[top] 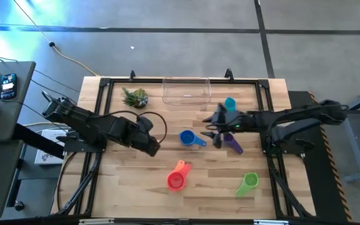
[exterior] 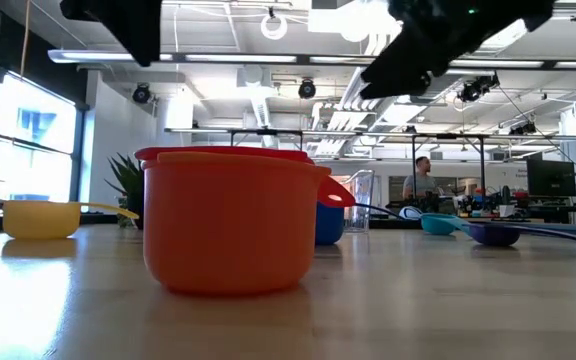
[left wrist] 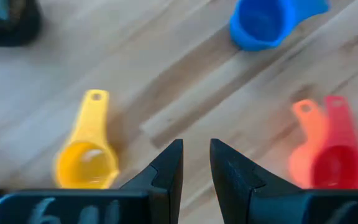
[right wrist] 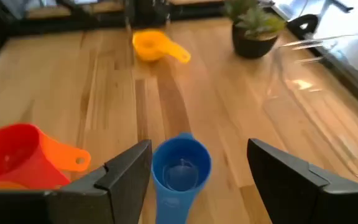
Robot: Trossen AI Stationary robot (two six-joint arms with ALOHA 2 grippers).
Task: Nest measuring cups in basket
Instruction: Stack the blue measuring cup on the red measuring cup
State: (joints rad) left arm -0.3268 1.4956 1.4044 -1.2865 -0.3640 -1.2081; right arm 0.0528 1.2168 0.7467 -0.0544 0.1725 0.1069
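Jaws of the right gripper (right wrist: 197,180) stand wide and empty, framing the small round blue plastic measuring cup (right wrist: 180,164) on the wooden table (right wrist: 104,99). Jaws of the left gripper (left wrist: 196,163) are parted by only a narrow gap and hold nothing; this gripper hangs above bare wood, with the small round yellow plastic measuring cup (left wrist: 87,162) to one side and the red plastic measuring cup (left wrist: 335,163) sitting inside the orange plastic measuring cup (left wrist: 303,155) to the other. Seen from above, the blue cup lies at mid-table between the 2 arms, with the teal plastic measuring cup (top: 230,103) and purple plastic measuring cup (top: 233,144) close beside the right gripper. Nearer the front edge lies the green plastic measuring cup (top: 249,182), well apart from the red-and-orange pair. At the far edge stands the clear rectangular plastic basket (top: 186,91), with no cup visible inside, and left of it the small spiky green potted plant (top: 135,97).
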